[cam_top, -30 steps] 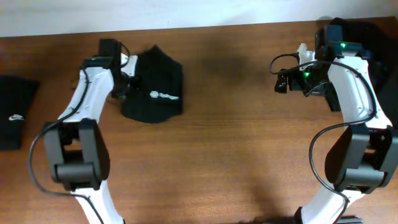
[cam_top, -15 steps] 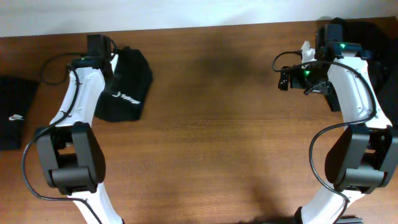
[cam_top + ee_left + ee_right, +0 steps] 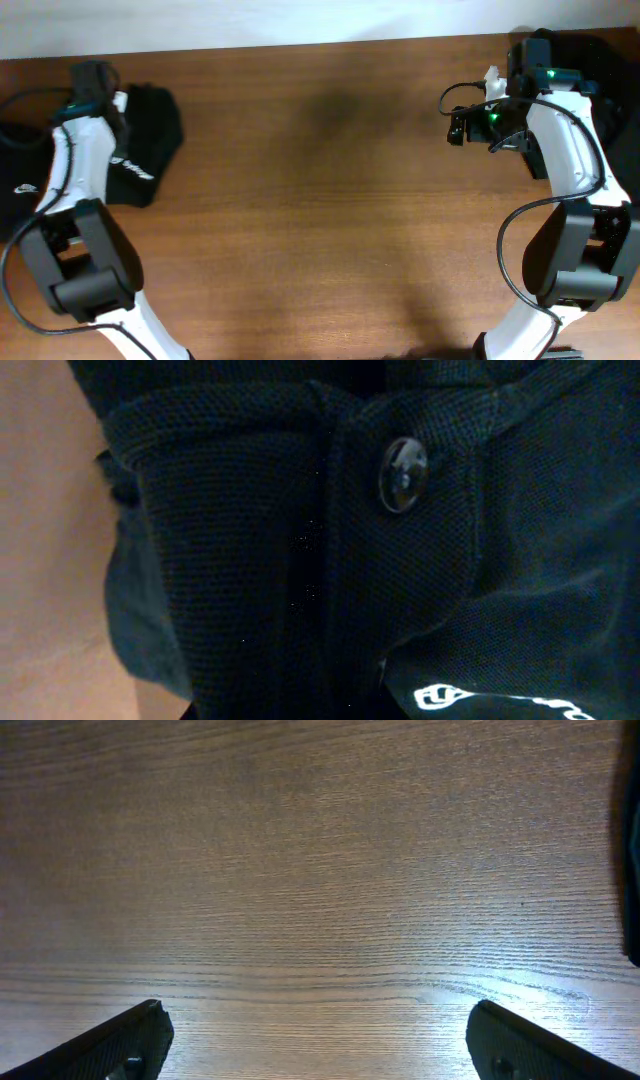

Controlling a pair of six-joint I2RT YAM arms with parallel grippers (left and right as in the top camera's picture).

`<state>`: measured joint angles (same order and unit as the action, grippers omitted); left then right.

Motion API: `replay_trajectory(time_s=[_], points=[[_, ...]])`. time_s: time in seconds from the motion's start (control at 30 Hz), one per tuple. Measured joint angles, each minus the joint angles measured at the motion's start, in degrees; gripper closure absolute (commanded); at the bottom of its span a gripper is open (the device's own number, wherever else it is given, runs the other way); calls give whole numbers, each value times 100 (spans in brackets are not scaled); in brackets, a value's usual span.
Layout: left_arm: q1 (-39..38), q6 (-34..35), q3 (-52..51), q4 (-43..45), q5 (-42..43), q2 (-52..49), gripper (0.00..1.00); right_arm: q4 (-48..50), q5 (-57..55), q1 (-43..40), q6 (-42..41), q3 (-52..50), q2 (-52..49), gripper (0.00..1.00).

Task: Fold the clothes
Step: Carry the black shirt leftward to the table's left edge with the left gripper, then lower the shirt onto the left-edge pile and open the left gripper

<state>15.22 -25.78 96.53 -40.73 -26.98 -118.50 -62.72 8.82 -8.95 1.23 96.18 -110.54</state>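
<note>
Pinching bunched black knit clothes, left gripper, button and white logo showing, right gripper spread

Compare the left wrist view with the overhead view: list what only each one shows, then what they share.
Only the left wrist view: a dark button on the placket of the black garment, and its knit weave up close. Only the overhead view: the left arm and right arm, a second folded black garment at the table's left edge, and dark cloth at the far right corner. Both: the black garment, its white logo, and the wooden table.
</note>
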Motion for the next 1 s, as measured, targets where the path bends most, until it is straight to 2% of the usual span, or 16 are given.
replay_trajectory(time_s=[0.6, 0.8, 0.83, 0.93, 0.97, 1.0], points=[[1766, -39, 0, 723, -109, 0, 99, 0, 0, 0, -13, 0, 0, 1], [2365, -42, 0, 1093, 560, 0, 92, 0, 0, 0, -22, 0, 0, 1], [2452, -42, 0, 1147, 713, 0, 84, 0, 0, 0, -20, 0, 0, 1], [2691, -76, 0, 1318, 1128, 0, 8, 0, 0, 0, -20, 0, 0, 1], [2750, -79, 0, 1346, 1235, 0, 1, 0, 0, 0, -17, 0, 0, 1], [2809, -76, 0, 1364, 1349, 0, 1, 0, 0, 0, -17, 0, 0, 1]])
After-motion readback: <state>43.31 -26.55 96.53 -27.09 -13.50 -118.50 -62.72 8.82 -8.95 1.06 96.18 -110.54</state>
